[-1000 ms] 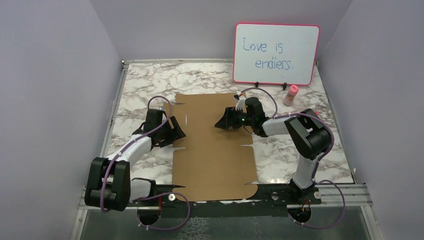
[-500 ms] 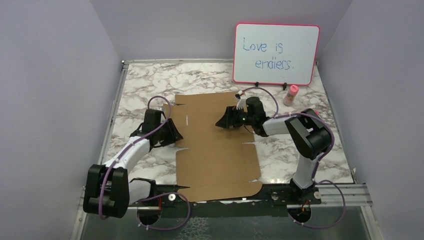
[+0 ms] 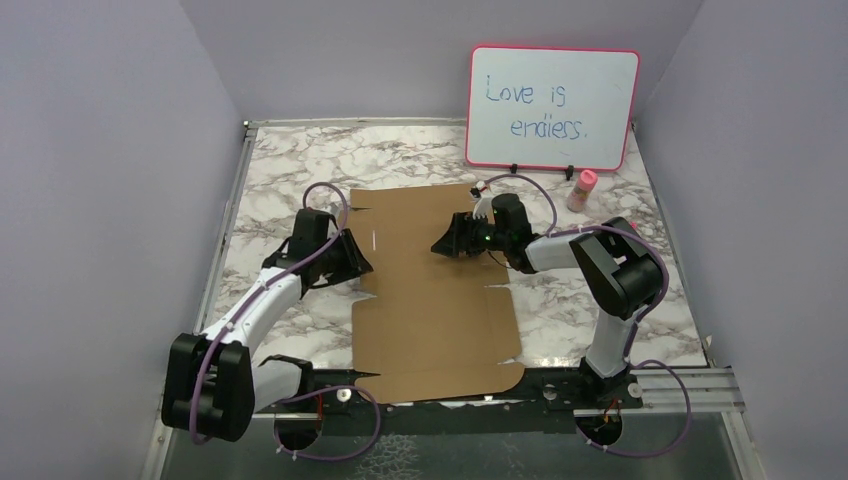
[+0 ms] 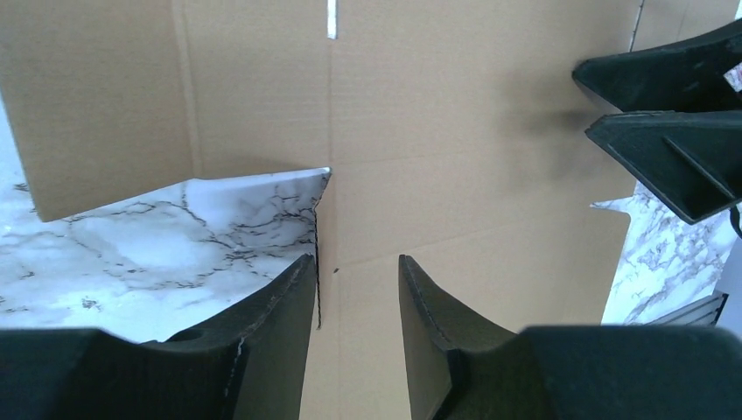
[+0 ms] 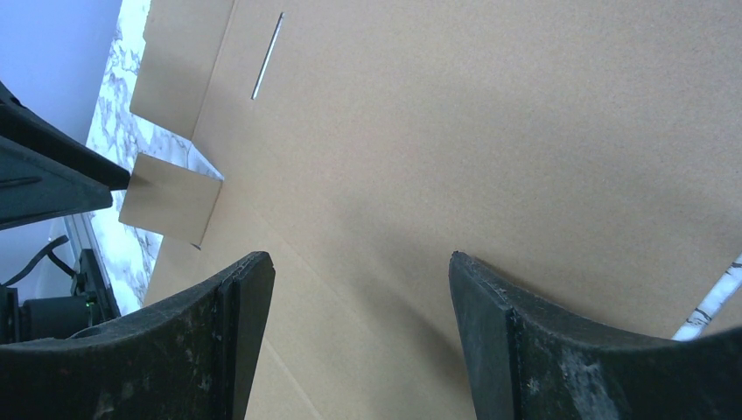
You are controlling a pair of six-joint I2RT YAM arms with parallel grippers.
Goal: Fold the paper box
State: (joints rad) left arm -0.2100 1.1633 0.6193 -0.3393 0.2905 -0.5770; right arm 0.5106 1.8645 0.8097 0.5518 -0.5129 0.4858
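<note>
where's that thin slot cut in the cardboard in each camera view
Top external: the slot is in the left part of the cardboard, just up and right of the left gripper.
Left wrist: top edge, left of centre, ahead of the gripper's own fingers.
Right wrist: upper left, slanted.
Shared landmark: the left gripper, also at the right wrist view's left edge.

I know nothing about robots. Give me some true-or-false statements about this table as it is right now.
1. The paper box lies as an unfolded sheet on the marble table. True.
2. The right gripper is clamped on a flap. False: it is open above the sheet, holding nothing.
3. The whiteboard stands at the table's far side. True.
4. The left gripper is at the sheet's right edge. False: it is at the left edge, partly open.
</note>
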